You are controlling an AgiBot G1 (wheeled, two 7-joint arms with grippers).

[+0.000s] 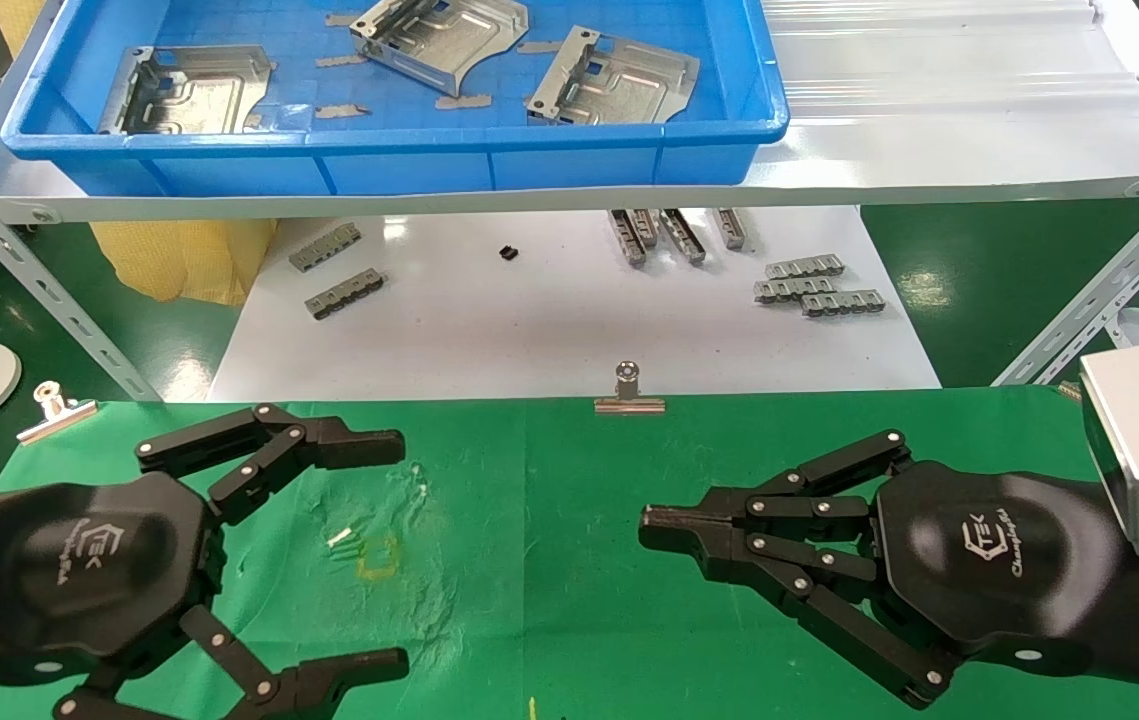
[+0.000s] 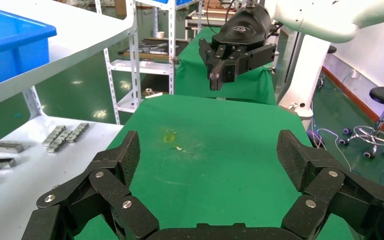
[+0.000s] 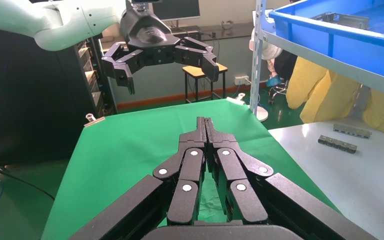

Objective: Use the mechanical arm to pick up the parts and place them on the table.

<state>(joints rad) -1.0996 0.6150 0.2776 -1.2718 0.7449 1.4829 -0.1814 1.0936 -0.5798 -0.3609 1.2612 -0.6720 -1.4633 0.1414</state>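
Three silver sheet-metal parts lie in the blue tray: one at the left [image 1: 191, 92], one at the back middle [image 1: 439, 32], one at the right [image 1: 617, 80]. The green-clothed table [image 1: 549, 520] bears no part. My left gripper [image 1: 391, 552] hovers over the table's left side, wide open and empty; it also shows in its own wrist view [image 2: 210, 150] and in the right wrist view [image 3: 166, 65]. My right gripper [image 1: 651, 528] hovers over the right side, shut with fingertips together and empty; it shows in its own view [image 3: 205, 122] and in the left wrist view [image 2: 219, 80].
The blue tray [image 1: 399, 165] stands on a raised white shelf [image 1: 929, 130] with slanted metal legs. Below it a white board [image 1: 569, 320] holds small grey toothed strips [image 1: 817, 288]. Binder clips [image 1: 629, 392] hold the cloth's far edge. A small yellow mark [image 1: 377, 555] is on the cloth.
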